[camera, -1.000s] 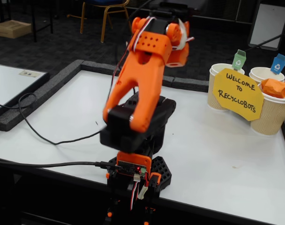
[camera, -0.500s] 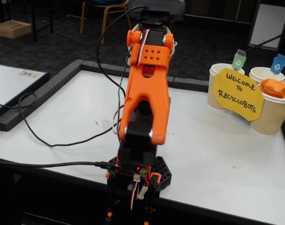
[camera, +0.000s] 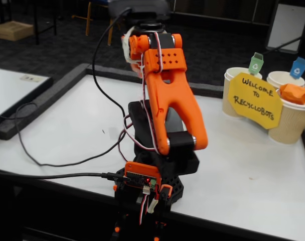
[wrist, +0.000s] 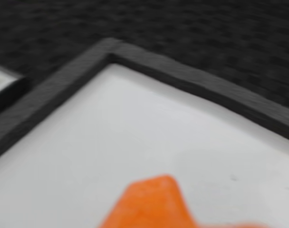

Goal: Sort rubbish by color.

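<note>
White table (camera: 233, 165) – dark foam border (wrist: 192, 78), dark carpet (camera: 67, 40) beyond.

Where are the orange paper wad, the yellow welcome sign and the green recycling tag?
orange paper wad (camera: 294, 94): fixed view, its crumpled top.
yellow welcome sign (camera: 254, 100): fixed view, middle of its lettered face.
green recycling tag (camera: 256, 65): fixed view, its symbol.

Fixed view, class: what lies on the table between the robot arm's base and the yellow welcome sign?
Nothing: between the base and the yellow welcome sign, the fixed view shows only bare white table.
</note>
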